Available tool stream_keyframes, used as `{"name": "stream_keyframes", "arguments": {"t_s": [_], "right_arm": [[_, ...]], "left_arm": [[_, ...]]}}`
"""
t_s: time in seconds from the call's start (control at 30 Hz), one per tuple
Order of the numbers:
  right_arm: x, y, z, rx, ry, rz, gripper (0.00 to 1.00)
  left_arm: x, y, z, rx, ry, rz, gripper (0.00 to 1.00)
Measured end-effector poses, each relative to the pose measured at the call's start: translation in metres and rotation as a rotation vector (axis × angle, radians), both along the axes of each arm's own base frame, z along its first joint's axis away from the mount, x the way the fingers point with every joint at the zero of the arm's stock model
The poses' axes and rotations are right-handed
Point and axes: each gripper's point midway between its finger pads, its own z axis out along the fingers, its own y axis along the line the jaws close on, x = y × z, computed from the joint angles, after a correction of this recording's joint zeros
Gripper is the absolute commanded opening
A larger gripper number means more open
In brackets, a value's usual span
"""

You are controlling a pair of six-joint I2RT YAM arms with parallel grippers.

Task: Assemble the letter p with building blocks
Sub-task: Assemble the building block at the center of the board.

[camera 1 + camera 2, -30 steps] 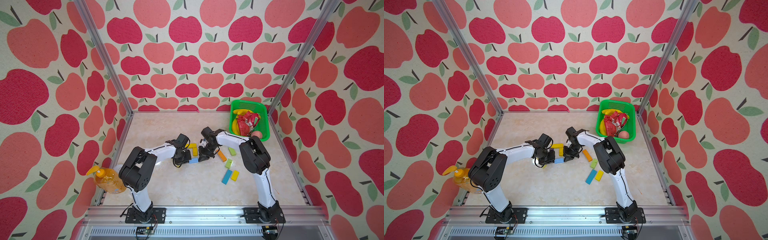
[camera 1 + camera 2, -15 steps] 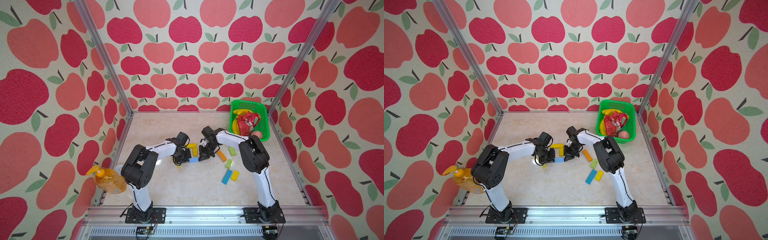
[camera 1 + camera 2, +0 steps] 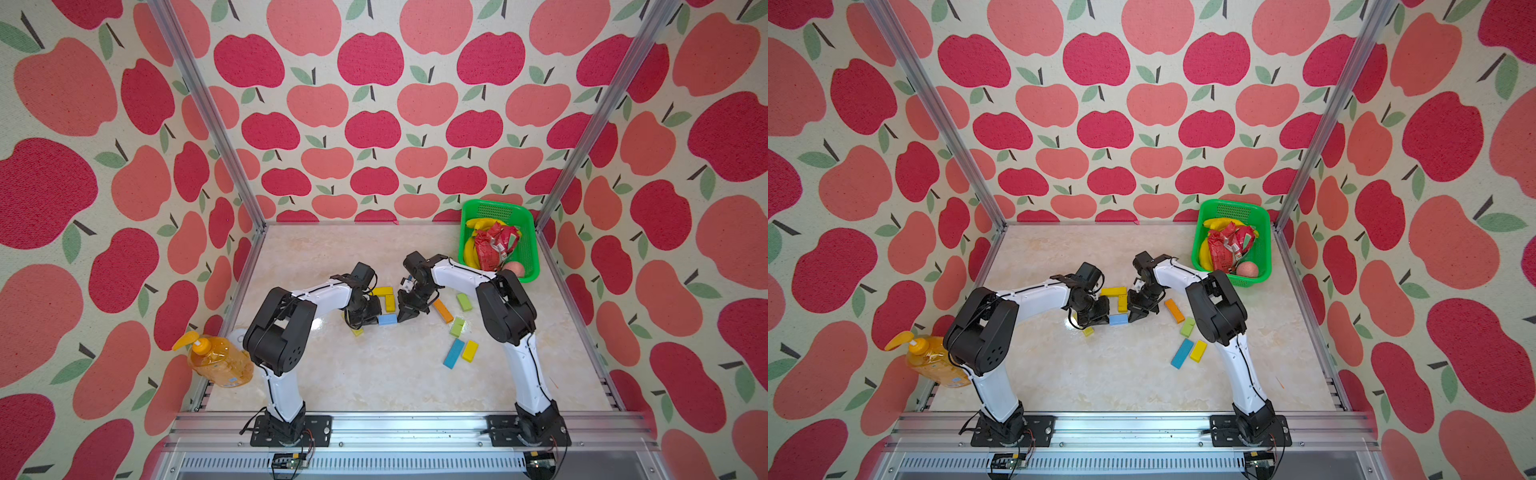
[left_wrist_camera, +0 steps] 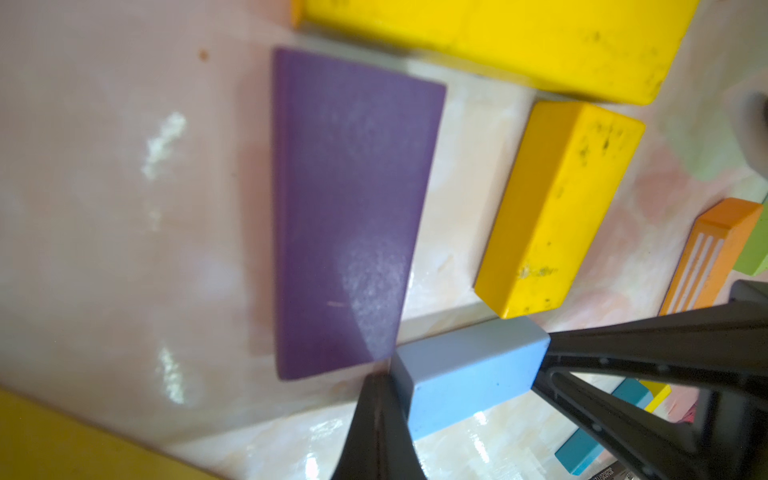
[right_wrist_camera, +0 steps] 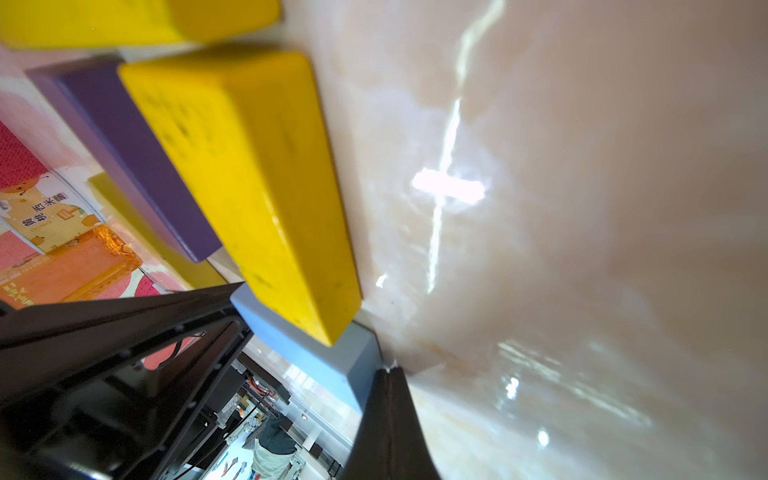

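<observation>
A short light blue block lies between my two grippers. My left gripper is shut, its tip against one end of that block. My right gripper is shut too, its tip against the other end. Beside the light blue block lie a purple block, a short yellow block and a long yellow block; together they form a loop. The purple block is hidden under my left gripper in both top views. Another yellow block pokes out below the left gripper.
Loose blocks lie to the right: orange, two light green, blue and yellow. A green basket with bananas and a red packet stands at the back right. An orange bottle stands at the front left.
My left arm's elbow has shifted slightly. Both gripper tips and the blocks stay about where they were.
</observation>
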Motion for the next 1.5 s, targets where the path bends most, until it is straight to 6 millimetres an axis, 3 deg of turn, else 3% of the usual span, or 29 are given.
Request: {"name": "stream_keyframes", "arguments": {"t_s": [0.87, 1.13, 1.5], "right_arm": [[0.0046, 0.0009, 0.0001, -0.005, 0.014, -0.006, 0.00], [0.0048, 0.0005, -0.0001, -0.004, 0.028, -0.010, 0.00], [0.0054, 0.0042, -0.0003, 0.023, 0.021, -0.008, 0.02]], "left_arm": [[0.0057, -0.0005, 0.0006, -0.002, 0.029, 0.000, 0.00], [0.0059, -0.0006, 0.0008, -0.008, 0.030, -0.003, 0.11], [0.0052, 0.0074, 0.0024, 0.041, -0.007, 0.003, 0.11]]}}
